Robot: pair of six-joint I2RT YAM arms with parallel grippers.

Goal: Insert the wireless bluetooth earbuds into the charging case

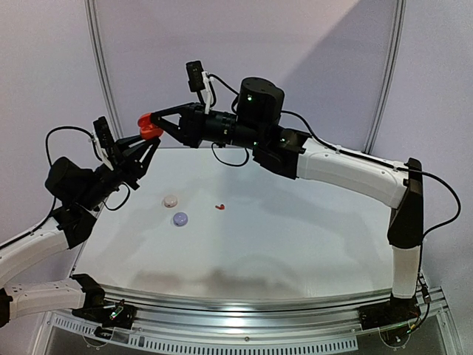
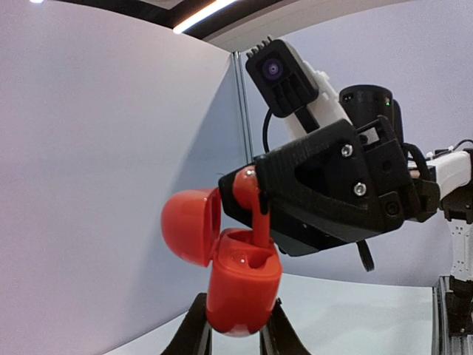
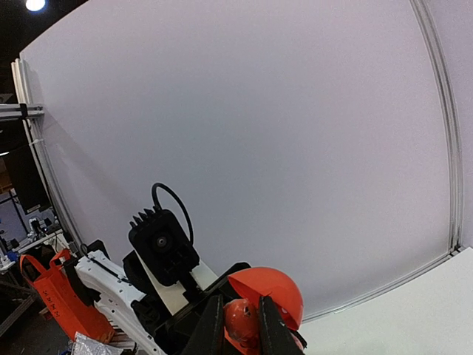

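Note:
My left gripper [image 2: 235, 325] is shut on an open red charging case [image 2: 242, 285], held up in the air with its lid [image 2: 191, 225] swung to the left. My right gripper [image 3: 241, 329] is shut on a red earbud [image 2: 251, 196], whose stem reaches down into the case's slot. In the top view both grippers meet above the table's far left, around the red case [image 1: 150, 126]. A second red earbud [image 1: 219, 206] lies on the table's middle. In the right wrist view the earbud's head [image 3: 241, 322] sits between my fingers, in front of the lid [image 3: 272, 288].
A whitish round case [image 1: 171, 200] and a lilac round case [image 1: 180, 219] lie on the white table [image 1: 295, 237], left of the loose red earbud. The metal rail of the table's near edge [image 1: 244, 318] runs between the arm bases.

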